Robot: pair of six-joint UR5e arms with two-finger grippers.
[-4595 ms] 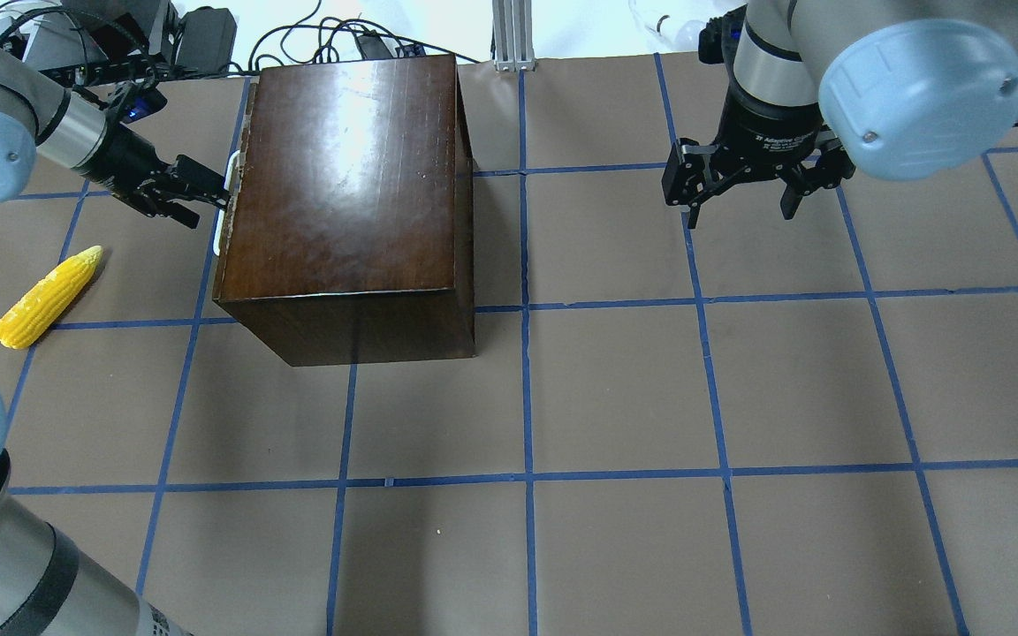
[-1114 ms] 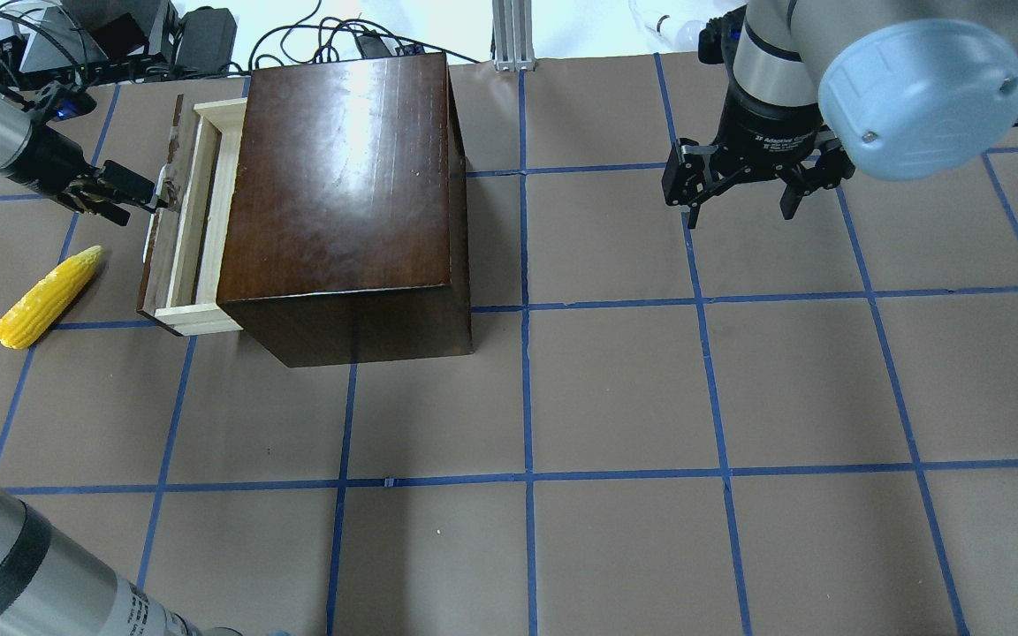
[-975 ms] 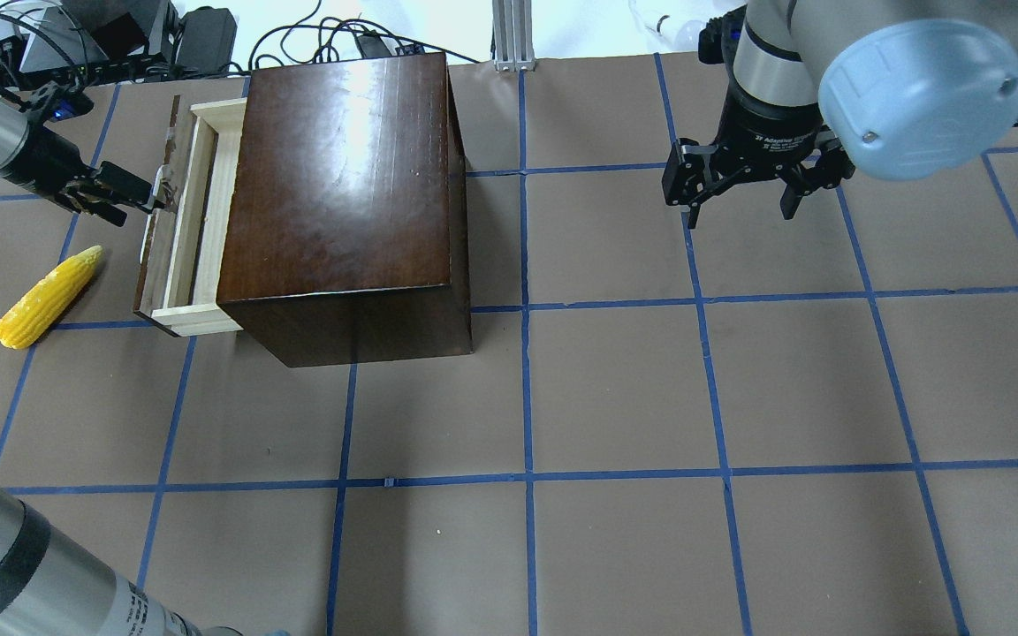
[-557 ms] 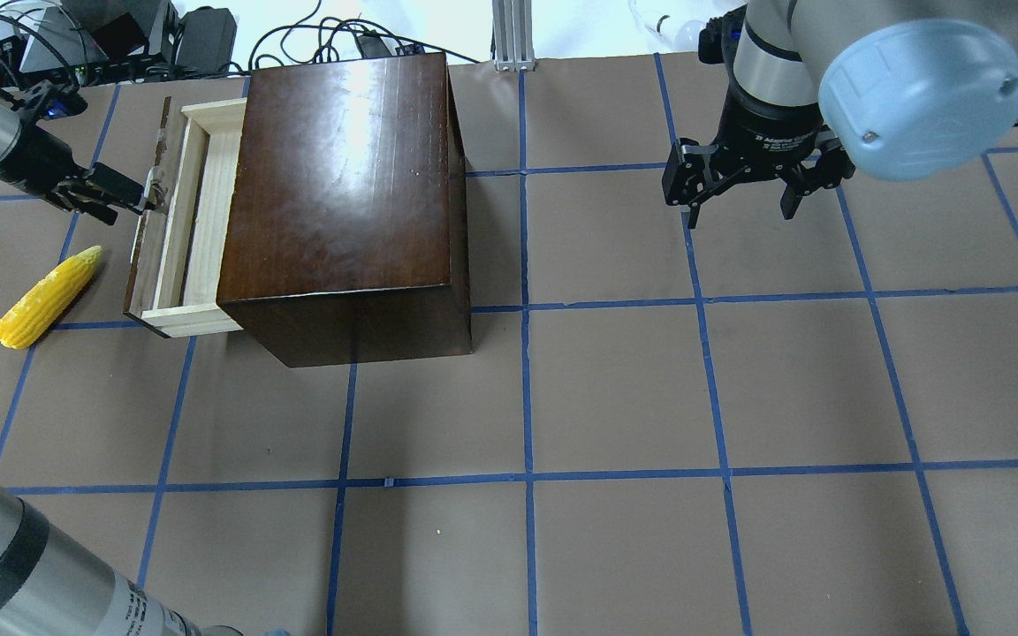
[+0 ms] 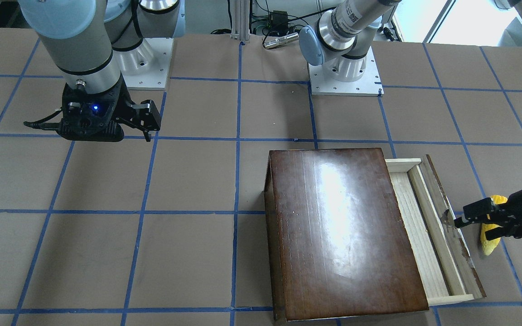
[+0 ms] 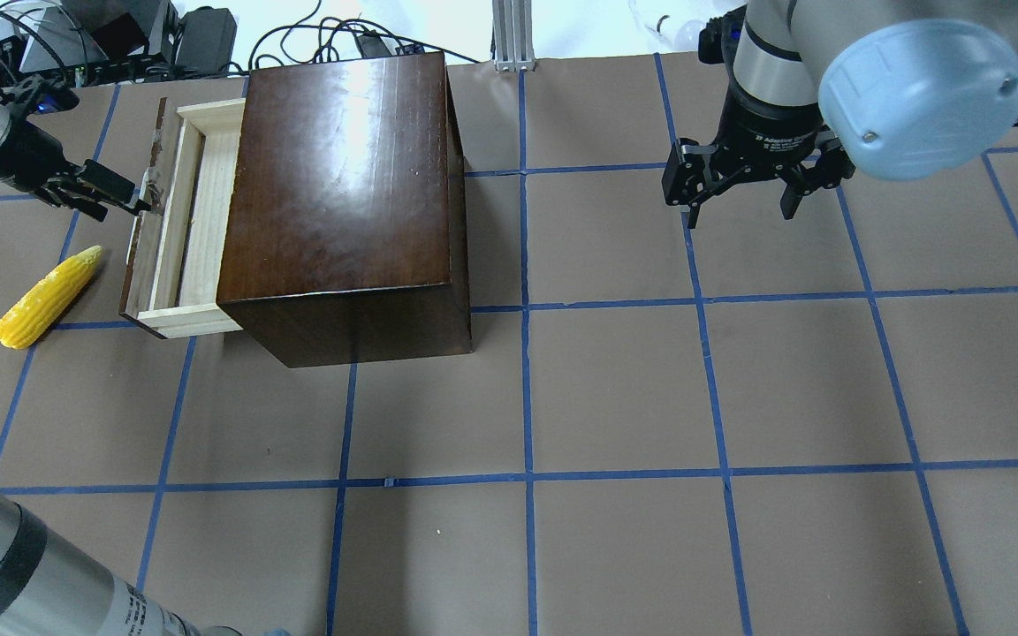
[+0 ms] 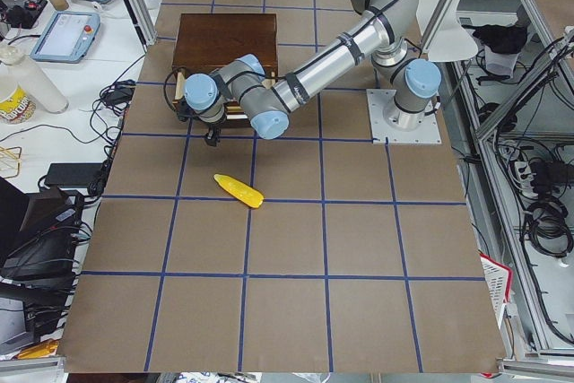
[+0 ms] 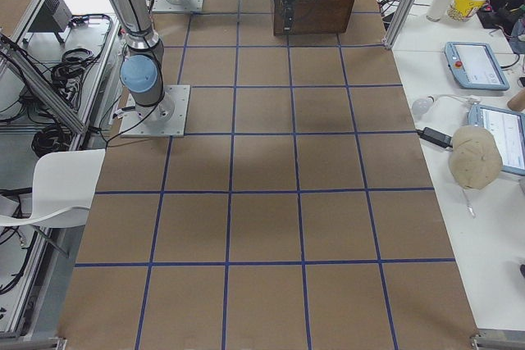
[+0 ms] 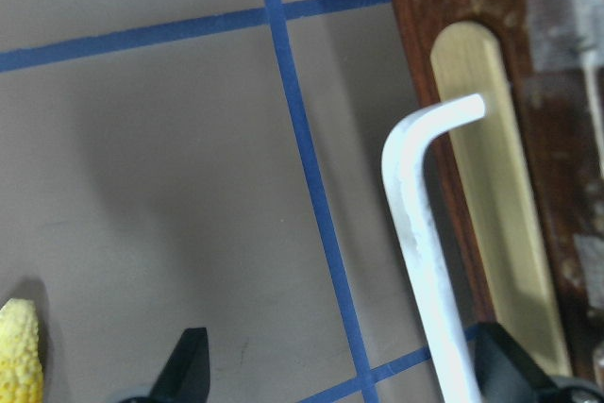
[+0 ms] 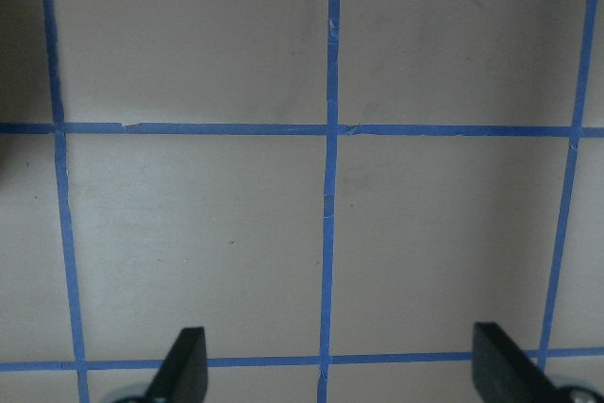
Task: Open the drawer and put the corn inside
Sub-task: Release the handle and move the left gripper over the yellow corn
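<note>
The drawer (image 6: pixel 195 208) stands partly pulled out of the left side of the dark-brown box (image 6: pixel 341 185), its pale-wood tray empty; it also shows in the front view (image 5: pixel 428 226). My left gripper (image 6: pixel 120 196) is open at the drawer's front panel. In the left wrist view the whitish handle (image 9: pixel 415 224) sits between the spread fingers, close to the right finger (image 9: pixel 505 365). The corn (image 6: pixel 48 296) lies on the table left of the drawer, just beside the gripper; it is partly hidden in the front view (image 5: pixel 490 240). My right gripper (image 6: pixel 739 216) hangs open and empty over the table, far right.
The table (image 6: pixel 615 397) is brown paper with a blue tape grid. Cables and devices (image 6: pixel 120 35) lie past the far edge behind the box. The corn's tip (image 9: pixel 19 356) shows at the left wrist view's lower left.
The drawer went from shut to pulled out, sliding further left over the last second. My left gripper moved left with the handle. The corn and right arm have not moved.
</note>
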